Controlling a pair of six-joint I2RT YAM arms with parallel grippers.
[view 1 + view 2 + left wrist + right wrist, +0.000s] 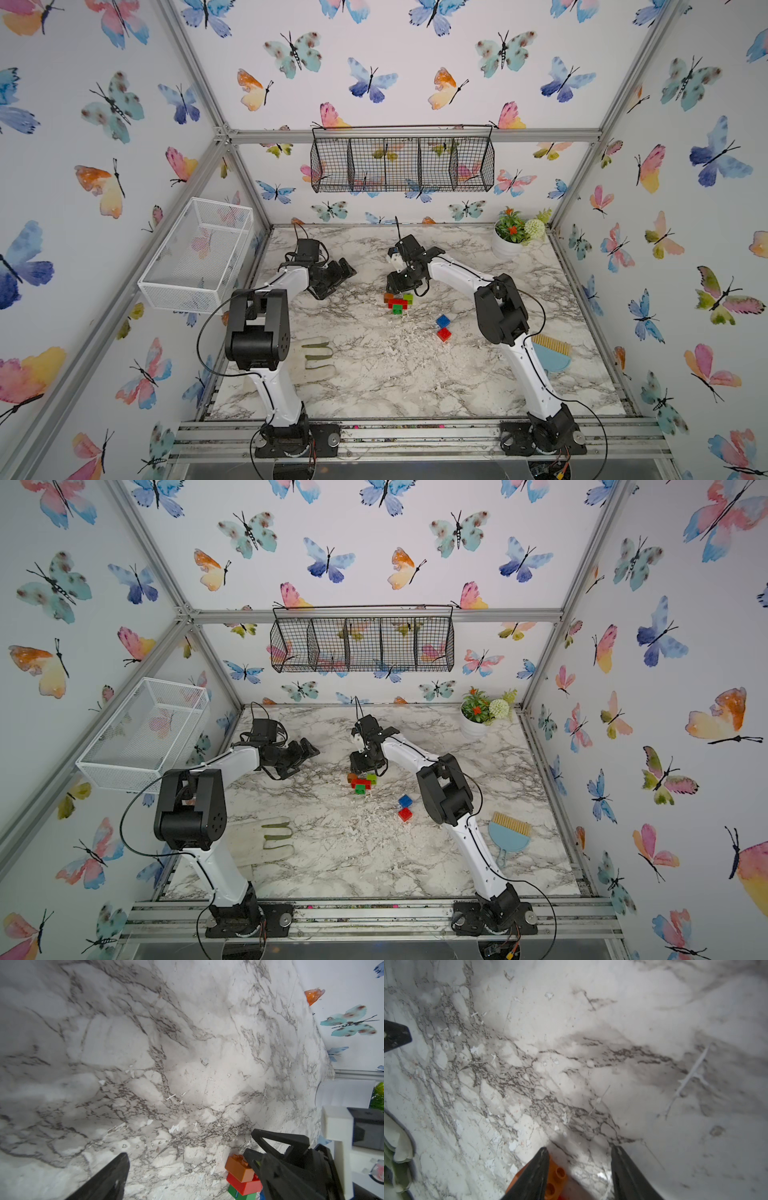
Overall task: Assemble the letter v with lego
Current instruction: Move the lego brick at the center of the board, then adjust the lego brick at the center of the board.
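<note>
Both top views show the letter v (398, 303) part-built on the white marble-patterned table (374, 374): a plastic orange brick (388, 296), long red brick (398, 302), lime green brick (409, 298) and dark green brick (397, 308) clustered, the square blue brick (405, 800) and square red brick (404, 814) loose, apart from them (two tips left to add, I judge), the left gripper (337, 281) wide open and clear. The left wrist view has the right gripper (249, 1142) low beside the orange brick; the right wrist view shows its fingers (537, 1167) half apart, one over the brick, bare table before the other, so no firm hold.
</note>
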